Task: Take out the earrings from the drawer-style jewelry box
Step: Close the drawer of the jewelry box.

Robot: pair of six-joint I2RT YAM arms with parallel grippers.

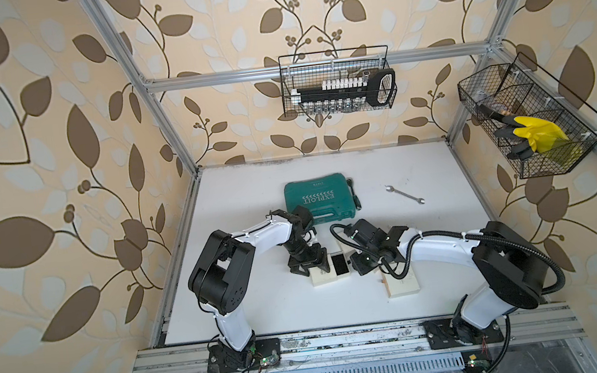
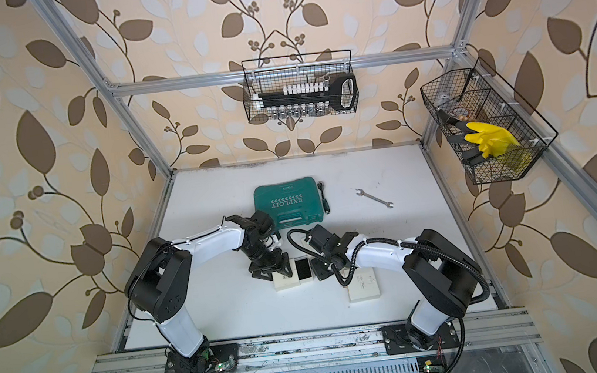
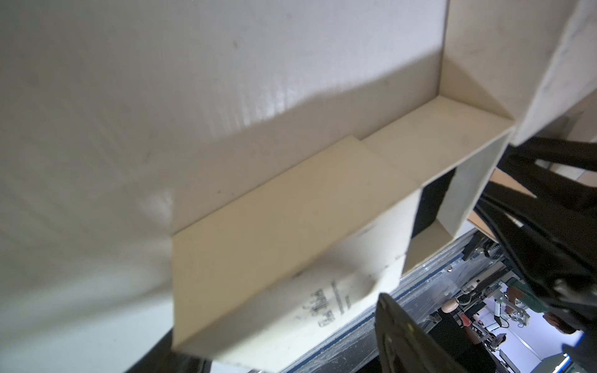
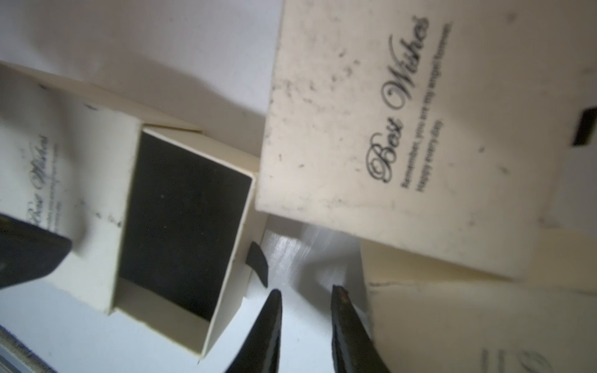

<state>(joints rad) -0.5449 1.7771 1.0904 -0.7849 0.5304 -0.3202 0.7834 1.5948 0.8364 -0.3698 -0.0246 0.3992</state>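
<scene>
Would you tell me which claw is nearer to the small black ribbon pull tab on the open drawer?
Right. The right claw hangs open just short of the black ribbon pull tab, apart from it; the left claw is at the cream cardboard sleeve, across the drawer.

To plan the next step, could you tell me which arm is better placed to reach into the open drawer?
Probably right: the right tool is open, empty and beside the drawer, while the left tool grips the jewelry box.

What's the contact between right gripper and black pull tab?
Cannot tell. Right wrist view: the right gripper, jaws open, ends right beside the black pull tab; blur hides any gap.
</scene>
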